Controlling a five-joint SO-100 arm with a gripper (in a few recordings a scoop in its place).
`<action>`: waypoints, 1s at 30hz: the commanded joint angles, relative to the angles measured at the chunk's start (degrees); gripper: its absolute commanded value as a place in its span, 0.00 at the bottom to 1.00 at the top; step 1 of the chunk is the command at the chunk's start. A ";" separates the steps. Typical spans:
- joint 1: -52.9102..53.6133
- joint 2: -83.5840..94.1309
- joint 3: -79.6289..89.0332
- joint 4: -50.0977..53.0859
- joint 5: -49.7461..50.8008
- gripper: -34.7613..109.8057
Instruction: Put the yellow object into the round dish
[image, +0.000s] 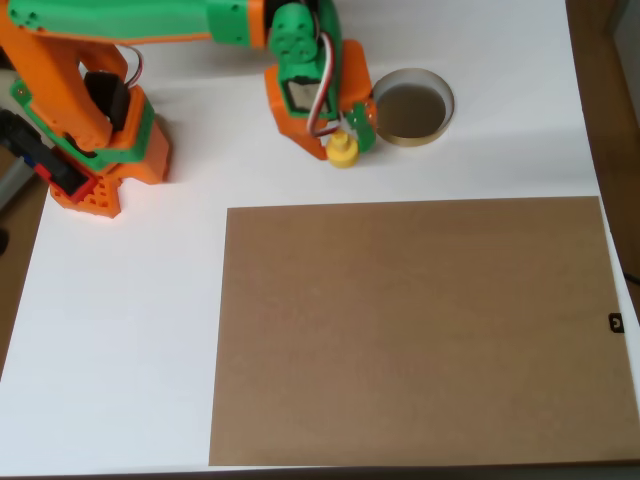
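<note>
In the overhead view a white table carries a large brown board across its lower right part. Above that, the orange and green arm reaches from its base at the upper left toward the top centre, where its gripper hangs just left of the round dish.

The dish is shallow, with a pale rim and a greyish inside, and nothing lies in it. The yellow object sits at the gripper's lower tip, just beside the dish's left rim and outside it. The jaws appear to be closed on it, though the wrist body hides most of the contact, and whether it is lifted or resting on the table cannot be told.

The object looks like 1 small hard plastic piece: light, stiff, not fragile, and likely smooth enough to slip or twist under a loose pinch. Its rounded form suggests a hold across the narrower upper part, or square across the wider base, with firm pressure. A short carry to the right would bring it over the dish.
</note>
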 joint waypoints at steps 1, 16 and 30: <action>-2.72 -0.79 -6.33 1.67 -0.35 0.24; -15.38 -12.48 -16.52 3.78 0.53 0.24; -17.05 -26.28 -35.16 7.65 0.09 0.24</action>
